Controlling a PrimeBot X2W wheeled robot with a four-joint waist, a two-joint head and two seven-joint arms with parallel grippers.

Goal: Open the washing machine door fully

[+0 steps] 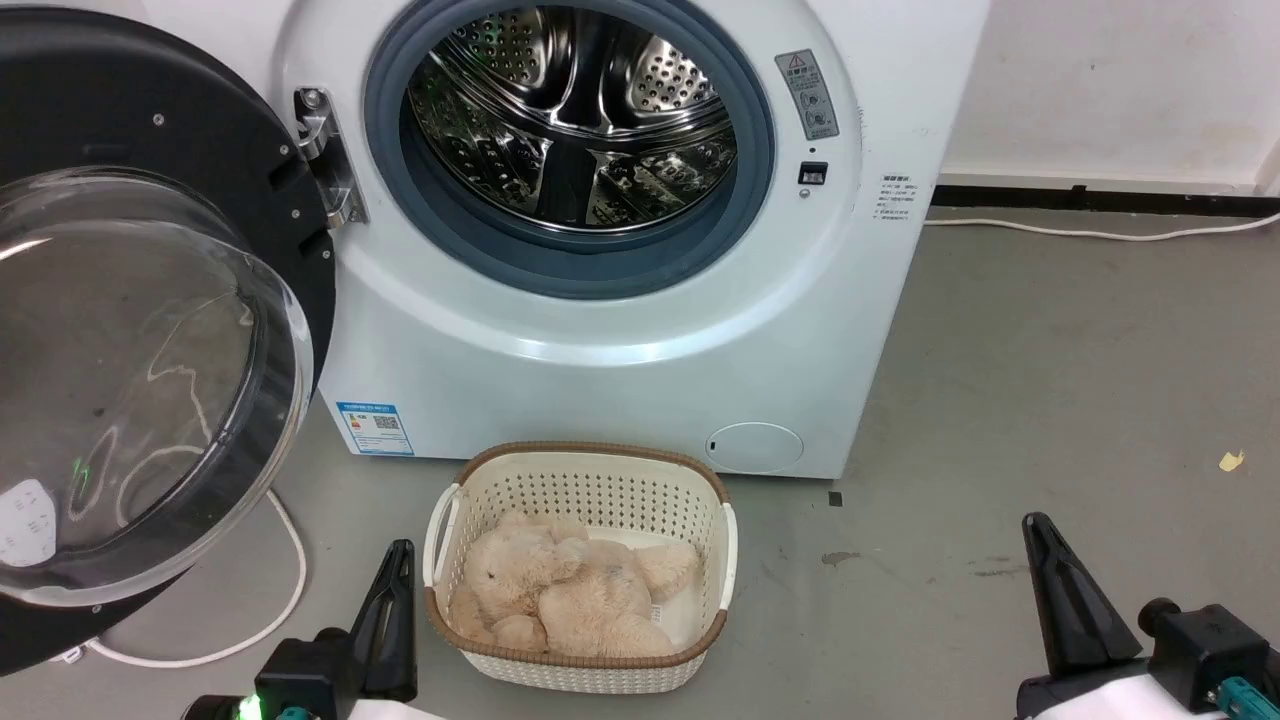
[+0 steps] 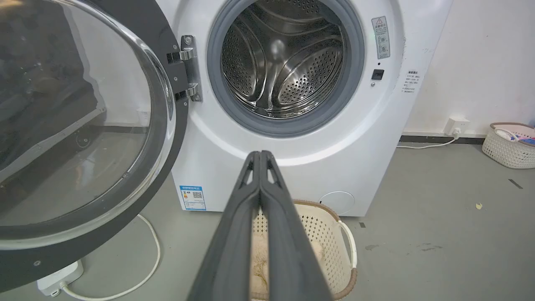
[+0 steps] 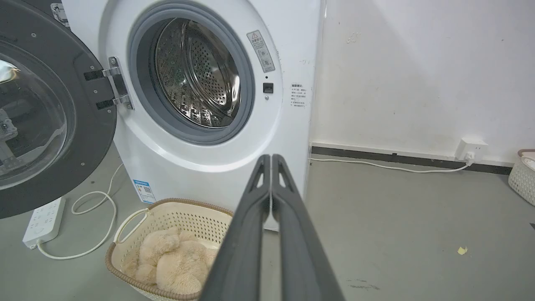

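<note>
In the head view the left edge cuts the washing machine door (image 1: 150, 330), and the upper edge cuts the top of the washing machine (image 1: 600, 370). The print on the blue label (image 1: 375, 428) and on the grey warning sticker (image 1: 808, 95) at upper right is too small to read. The bottom edge cuts off the left gripper (image 1: 401, 550) and the right gripper (image 1: 1036, 522) behind their fingers. In the left wrist view the fingers (image 2: 234, 234) hide the middle of the cream basket (image 2: 326, 234) and most of the plush toy (image 2: 260, 267). The door's rim covers part of the power strip (image 2: 60, 276) at lower left. In the right wrist view the right edge cuts a second basket (image 3: 522, 175).
</note>
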